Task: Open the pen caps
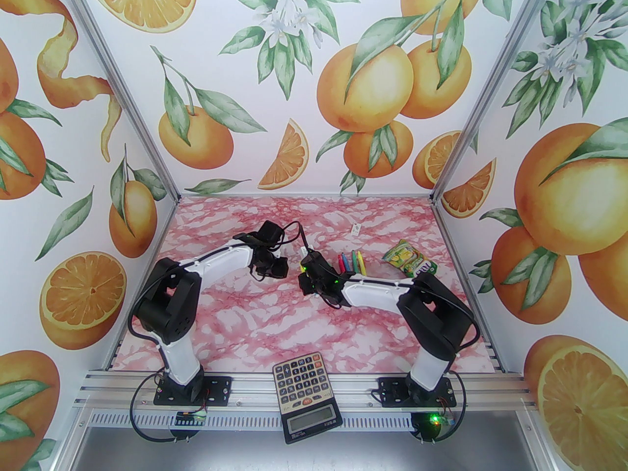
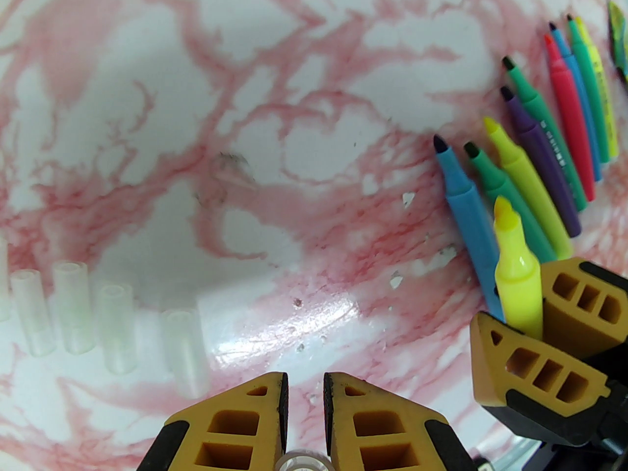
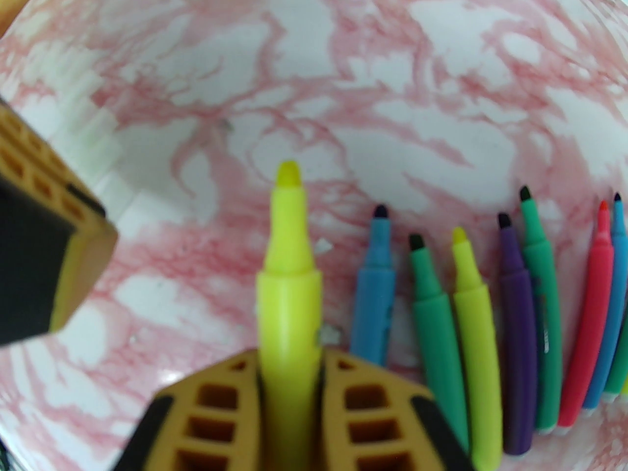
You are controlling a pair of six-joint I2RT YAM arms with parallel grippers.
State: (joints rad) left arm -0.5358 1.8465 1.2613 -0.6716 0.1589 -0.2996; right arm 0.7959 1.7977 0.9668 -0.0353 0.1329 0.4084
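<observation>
Your left end effector (image 2: 305, 383) is closed on one clear cap (image 2: 301, 460). It's pinched low between the fingers, with just its round end showing. Your right end effector (image 3: 289, 358) is clamped on a yellow pen (image 3: 289, 273); its chisel tip is bare and points away from the wrist. Both sit close together mid-counter (image 1: 245, 322), and the held cap is apart from the pen tip.

Loose caps (image 2: 117, 327): four full ones in view, plus a sliver of another at the frame edge. They're short, translucent, whitish tubes with open ends. They lie side by side in a row on the counter, left of your left end effector in its wrist view, well apart from the pens.

Pens (image 3: 471, 322): a row lying flat just right of the held yellow pen, tips bare. You get blue, green, yellow-green, purple, green, pink and blue, with more cut off at the frame edge.
</observation>
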